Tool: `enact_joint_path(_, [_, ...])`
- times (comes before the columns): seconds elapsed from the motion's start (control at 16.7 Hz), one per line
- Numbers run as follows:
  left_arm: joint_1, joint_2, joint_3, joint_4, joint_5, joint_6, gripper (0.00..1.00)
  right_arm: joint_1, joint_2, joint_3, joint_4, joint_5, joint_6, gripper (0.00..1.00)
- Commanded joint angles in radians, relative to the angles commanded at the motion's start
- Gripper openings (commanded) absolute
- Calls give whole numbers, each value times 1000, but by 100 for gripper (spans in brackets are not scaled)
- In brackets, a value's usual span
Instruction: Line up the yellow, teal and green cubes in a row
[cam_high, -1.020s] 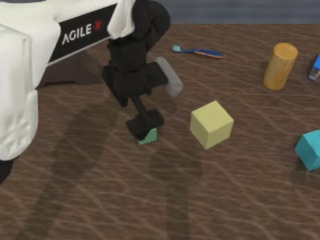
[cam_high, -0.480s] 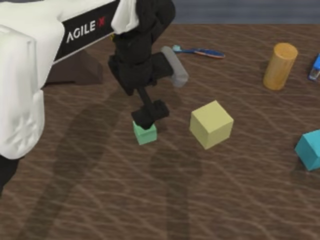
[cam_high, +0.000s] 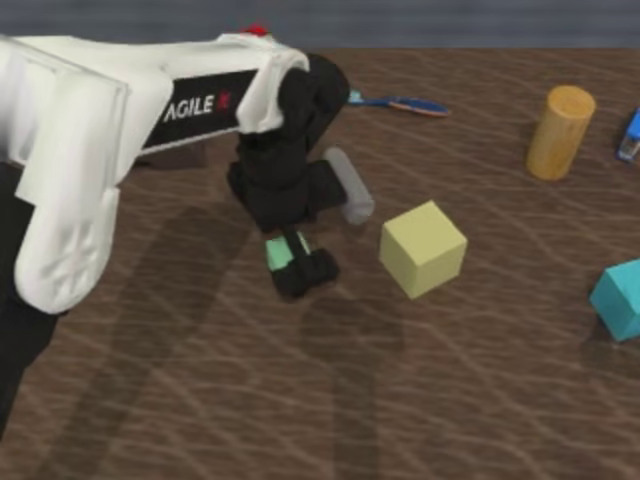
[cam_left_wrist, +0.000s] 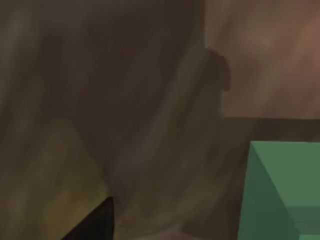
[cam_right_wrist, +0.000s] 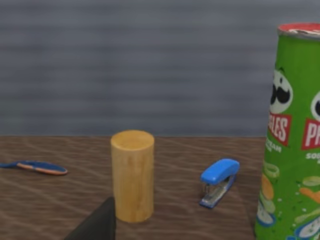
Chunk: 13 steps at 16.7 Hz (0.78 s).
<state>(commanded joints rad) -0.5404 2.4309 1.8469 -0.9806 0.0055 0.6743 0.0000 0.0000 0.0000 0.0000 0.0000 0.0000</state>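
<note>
The small green cube lies left of centre and is mostly covered by my left gripper, which hangs right over it. In the left wrist view the green cube fills one side. One dark fingertip stands well apart from it, so the gripper is open. The larger yellow cube sits just right of the green one. The teal cube is at the table's right edge. My right gripper is out of the top view; one of its fingers shows in its own wrist view.
An orange-yellow cylinder stands at the back right with a blue stapler beside it. A toothbrush lies at the back. The right wrist view shows a tall green crisp can next to the cylinder.
My left gripper was on the green cube, drew back and left it uncovered on the table, and now covers most of it again. The left arm has swung lower across the view.
</note>
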Motion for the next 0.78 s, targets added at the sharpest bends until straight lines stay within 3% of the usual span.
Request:
enact_joint_path(0.3, [0, 11, -17, 21, 0, 0, 100, 0, 0, 0, 0, 0, 0, 100])
enact_joint_path(0.78, [0, 11, -17, 21, 0, 0, 40, 0, 0, 0, 0, 0, 0, 100])
